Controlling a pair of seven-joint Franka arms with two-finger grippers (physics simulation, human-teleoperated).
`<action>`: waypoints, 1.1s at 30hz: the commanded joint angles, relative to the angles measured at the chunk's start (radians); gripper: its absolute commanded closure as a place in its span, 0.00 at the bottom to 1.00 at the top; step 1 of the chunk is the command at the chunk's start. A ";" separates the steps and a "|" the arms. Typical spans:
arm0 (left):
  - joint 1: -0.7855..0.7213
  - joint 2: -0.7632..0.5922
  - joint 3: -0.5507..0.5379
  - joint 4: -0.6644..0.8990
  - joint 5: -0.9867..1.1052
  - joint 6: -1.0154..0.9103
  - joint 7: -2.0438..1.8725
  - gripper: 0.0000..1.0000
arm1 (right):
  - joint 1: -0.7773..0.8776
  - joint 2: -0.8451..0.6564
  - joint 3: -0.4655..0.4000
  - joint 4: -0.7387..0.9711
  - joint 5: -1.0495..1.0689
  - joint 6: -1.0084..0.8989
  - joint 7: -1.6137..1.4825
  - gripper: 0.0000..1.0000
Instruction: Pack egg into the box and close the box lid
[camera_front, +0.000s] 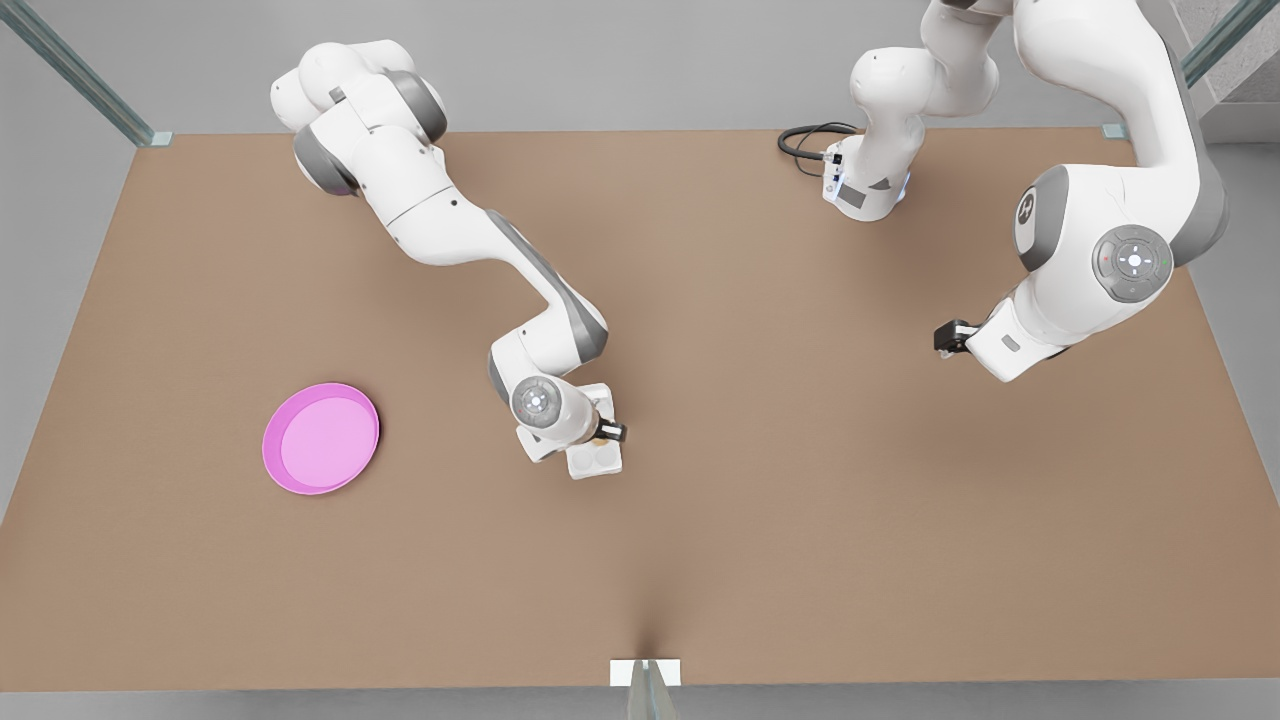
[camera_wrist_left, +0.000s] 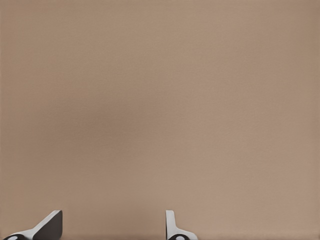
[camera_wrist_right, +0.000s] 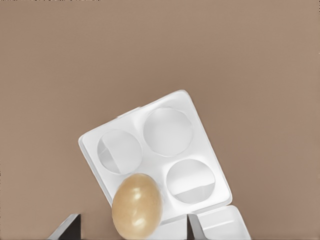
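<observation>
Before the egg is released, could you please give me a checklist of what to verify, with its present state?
1. Egg between the right gripper's fingers: ok, though actual finger contact cannot be told.
2. Egg above the carton's fourth cup, near the gripper: ok, roughly.
3. Other three cups of the box empty: ok.
4. Box lid open, clear of the cups: ok.
5. Left gripper open over bare table, waiting away from the box: ok.
6. Pink plate well away from the box: ok.
</observation>
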 joint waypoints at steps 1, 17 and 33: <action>0.000 -0.001 0.000 0.000 0.001 -0.001 0.000 0.00 | 0.001 -0.002 -0.001 0.004 -0.004 0.000 0.070 0.00; -0.225 0.528 -0.654 0.203 -0.130 0.470 -1.567 0.79 | -0.778 -0.715 0.000 -0.182 -0.237 -0.649 -0.840 0.00; -0.304 0.781 -0.597 0.204 -0.021 0.921 -1.539 0.79 | -0.737 -0.692 0.026 -0.142 -0.244 -0.597 -0.936 0.00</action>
